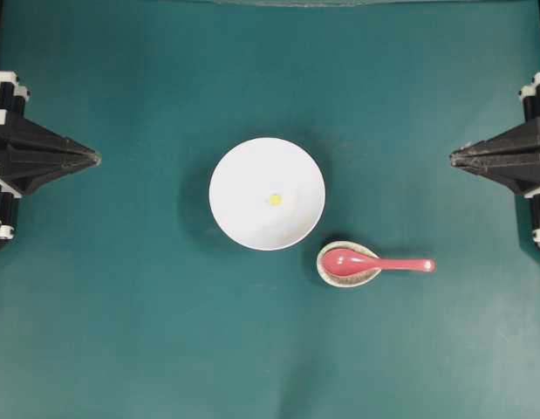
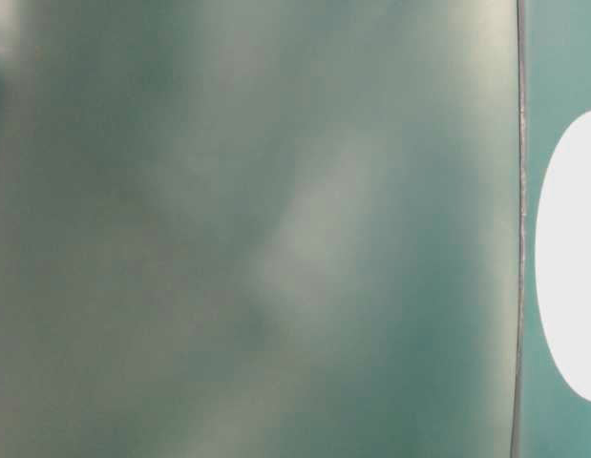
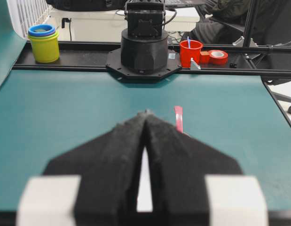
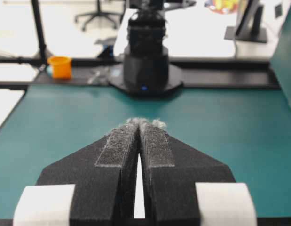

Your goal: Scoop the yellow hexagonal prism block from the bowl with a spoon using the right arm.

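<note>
The white bowl (image 1: 267, 193) sits mid-table with the tiny yellow hexagonal prism block (image 1: 275, 199) in it. The red-pink spoon (image 1: 374, 263) lies to the bowl's lower right, its scoop resting in a small speckled dish (image 1: 348, 276), its handle pointing right. The left gripper (image 1: 97, 158) is shut and empty at the left edge. The right gripper (image 1: 452, 157) is shut and empty at the right edge, above and right of the spoon. In the left wrist view the shut tips (image 3: 145, 113) hide the bowl; the spoon handle (image 3: 178, 118) shows beside them. The right wrist view shows shut tips (image 4: 139, 121).
The bowl's rim (image 2: 562, 258) shows at the right of the blurred table-level view. Beyond the table's far edges stand a yellow cup stack (image 3: 43, 43), a red cup (image 3: 191, 52), a roll of red tape (image 3: 218, 56) and an orange cup (image 4: 60, 66).
</note>
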